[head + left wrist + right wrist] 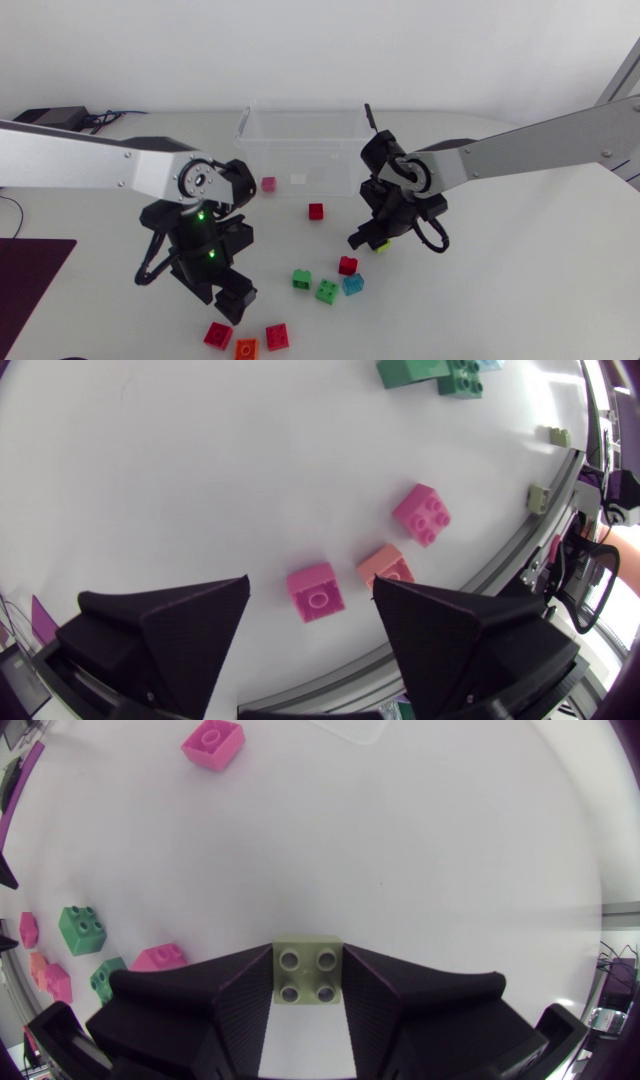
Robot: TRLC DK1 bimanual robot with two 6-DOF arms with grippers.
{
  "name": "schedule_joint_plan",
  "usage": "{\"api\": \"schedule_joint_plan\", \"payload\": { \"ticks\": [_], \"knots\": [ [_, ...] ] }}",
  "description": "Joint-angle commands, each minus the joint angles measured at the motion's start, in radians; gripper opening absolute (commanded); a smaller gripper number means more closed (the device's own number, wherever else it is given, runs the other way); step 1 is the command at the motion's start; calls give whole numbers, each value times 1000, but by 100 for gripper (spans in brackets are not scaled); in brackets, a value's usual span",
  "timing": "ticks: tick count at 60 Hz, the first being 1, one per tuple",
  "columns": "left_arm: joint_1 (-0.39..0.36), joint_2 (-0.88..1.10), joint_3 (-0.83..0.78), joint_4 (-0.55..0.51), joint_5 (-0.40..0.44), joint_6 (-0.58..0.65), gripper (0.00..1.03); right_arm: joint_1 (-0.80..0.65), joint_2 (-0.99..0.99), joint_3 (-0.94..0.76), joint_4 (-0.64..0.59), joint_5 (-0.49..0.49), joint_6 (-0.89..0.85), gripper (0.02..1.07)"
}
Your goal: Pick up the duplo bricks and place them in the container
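My right gripper (308, 995) is shut on a yellow-green duplo brick (308, 972), both fingers pressing its sides on the table. In the head view this right gripper (372, 240) stands just in front of the clear container (300, 135), with the yellow-green brick (382, 244) peeking out beside it. My left gripper (315, 630) hangs open over a red brick (317, 591) that lies between its fingers without touching them. An orange brick (386, 565) and another red brick (421, 514) lie just beyond. In the head view my left gripper (228, 298) is above that red brick (217, 335).
Loose bricks lie mid-table: two green (301, 279) (327, 291), a blue one (353, 284), a red one (347, 265). Another red brick (316, 210) and a pink one (268, 184) sit near the container. The table's front edge (520, 550) runs close behind the orange brick (246, 348).
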Motion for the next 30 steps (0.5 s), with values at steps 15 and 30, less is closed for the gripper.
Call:
{"api": "schedule_joint_plan", "payload": {
  "ticks": [15,30],
  "knots": [
    [-10,-61,-214,203,-16,-157,69,-8,-56,-39,26,4,26,35],
    [-11,-179,-294,233,-38,-202,55,-10,-69,-59,49,2,27,36]
  ]
}}
